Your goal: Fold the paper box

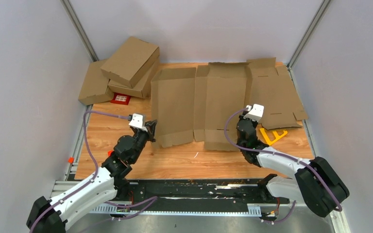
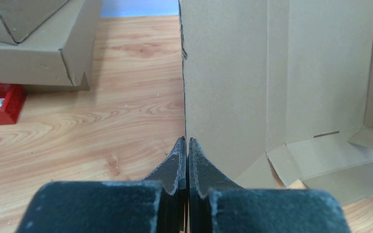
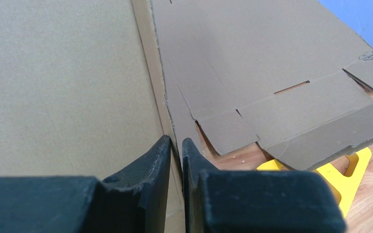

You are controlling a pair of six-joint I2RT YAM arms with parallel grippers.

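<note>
The paper box [image 1: 175,104] is a brown die-cut piece in the middle of the table, with its two side panels raised. My left gripper [image 1: 151,129] is shut on the left edge of the left panel. In the left wrist view the jaws [image 2: 188,141] pinch that edge, and the panel [image 2: 233,87] stands upright to the right. My right gripper [image 1: 246,114] is shut on the right edge of the right panel. In the right wrist view the jaws [image 3: 176,141] clamp the thin edge, and the panel [image 3: 68,82] fills the left.
Another flat cardboard blank [image 1: 277,94] lies at the back right, also in the right wrist view [image 3: 252,58]. A yellow plastic piece [image 1: 273,136] lies beside it. Folded mailer boxes [image 1: 126,65] are stacked at the back left, with a red block [image 1: 121,98] next to them.
</note>
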